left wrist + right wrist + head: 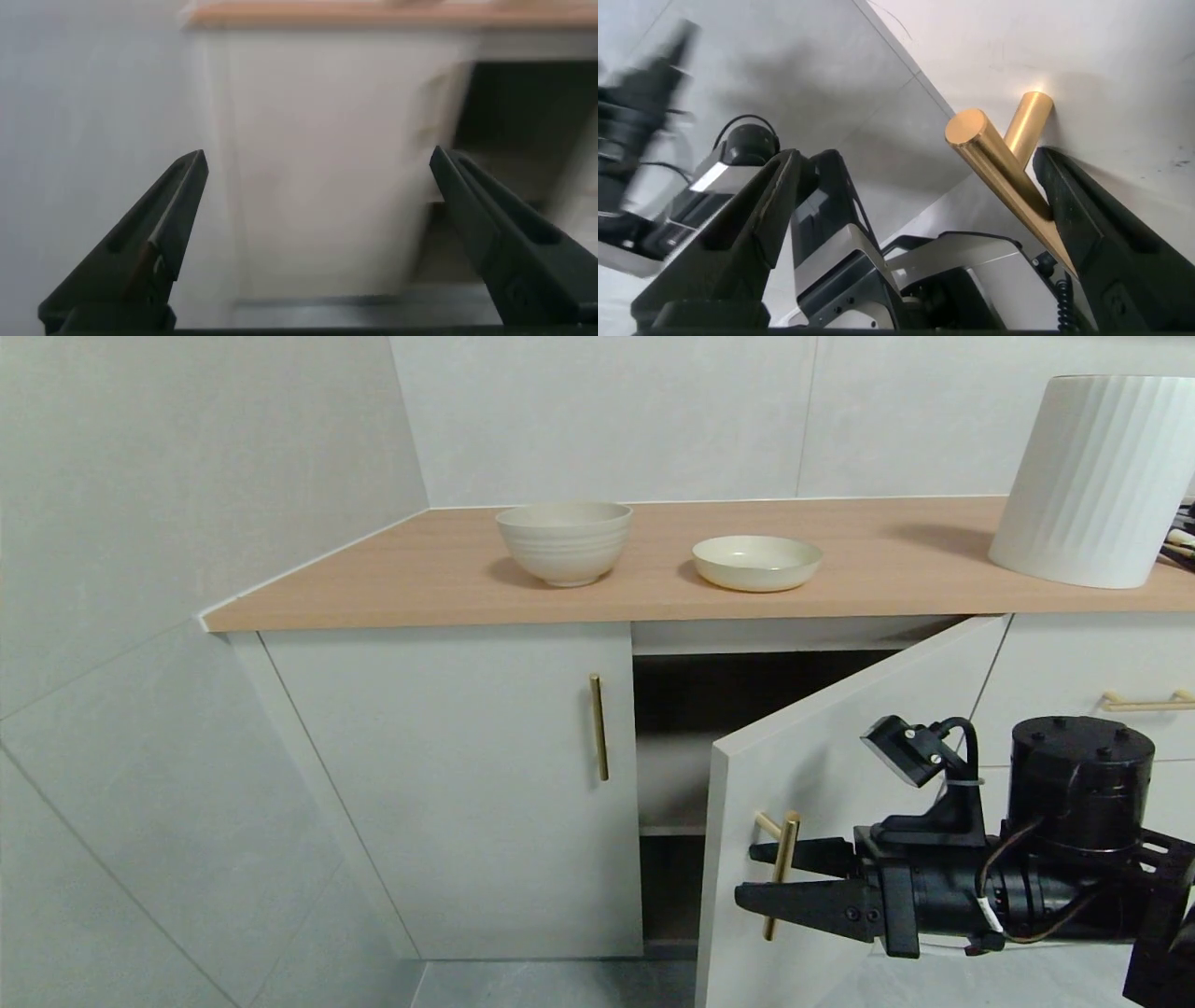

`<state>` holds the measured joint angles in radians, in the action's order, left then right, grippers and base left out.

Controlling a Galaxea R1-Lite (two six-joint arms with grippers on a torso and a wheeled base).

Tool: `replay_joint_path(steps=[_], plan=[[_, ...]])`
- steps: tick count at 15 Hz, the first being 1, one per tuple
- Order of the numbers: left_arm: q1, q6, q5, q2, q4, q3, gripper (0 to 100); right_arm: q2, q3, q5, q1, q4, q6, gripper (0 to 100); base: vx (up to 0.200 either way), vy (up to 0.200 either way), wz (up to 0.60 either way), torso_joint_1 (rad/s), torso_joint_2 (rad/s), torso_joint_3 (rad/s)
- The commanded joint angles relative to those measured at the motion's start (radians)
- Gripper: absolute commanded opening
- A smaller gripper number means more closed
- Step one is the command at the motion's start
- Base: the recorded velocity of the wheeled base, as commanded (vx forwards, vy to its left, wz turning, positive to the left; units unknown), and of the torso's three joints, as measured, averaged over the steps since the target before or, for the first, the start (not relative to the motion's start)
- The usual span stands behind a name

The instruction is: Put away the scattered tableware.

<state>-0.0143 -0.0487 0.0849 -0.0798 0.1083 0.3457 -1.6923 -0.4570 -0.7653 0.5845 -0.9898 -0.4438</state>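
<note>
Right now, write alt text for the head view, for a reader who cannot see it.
The robot's right hand sits at the brass handle of an open lower cabinet door, the bar between its open fingers. Above, on the wooden counter, stand a deep bowl, a shallow bowl and a ribbed white container.

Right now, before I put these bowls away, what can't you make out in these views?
Cupboard interior: head view, deep shadow and the open door hide its shelves' contents.
White ribbed container: cut off by the head view's right edge.
Closed cupboard door: motion blur in the left wrist view.
Gold handle: right wrist view, lower end hidden behind one of the fingers.
</note>
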Motion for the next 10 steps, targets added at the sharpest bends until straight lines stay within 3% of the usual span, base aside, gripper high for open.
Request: replay_joint_path(steps=[1,4,6,7,10], plan=[[-0.007,-0.065,0.217,-0.305,0.096,0.328,100,-0.003,-0.002,0.000,0.002,0.000,0.001,100,0.000,0.000,0.00,0.000,0.00,0.000],[-0.009,-0.166,0.409,-0.630,0.096,0.509,100,-0.003,-0.003,0.000,0.002,-0.004,0.001,100,0.000,0.000,0.00,0.000,0.00,0.000],[-0.052,-0.166,0.507,-0.788,0.093,0.507,100,-0.009,-0.002,0.000,0.002,-0.018,-0.001,100,0.000,0.000,0.00,0.000,0.00,0.000],[-0.138,-0.171,0.507,-0.910,0.091,0.503,100,-0.010,-0.002,0.000,0.002,-0.020,-0.001,100,0.000,0.000,0.00,0.000,0.00,0.000],[-0.245,-0.220,0.503,-1.138,0.011,0.499,100,-0.021,-0.005,0.000,0.003,-0.020,-0.003,100,0.000,0.000,0.00,0.000,0.00,0.000]])
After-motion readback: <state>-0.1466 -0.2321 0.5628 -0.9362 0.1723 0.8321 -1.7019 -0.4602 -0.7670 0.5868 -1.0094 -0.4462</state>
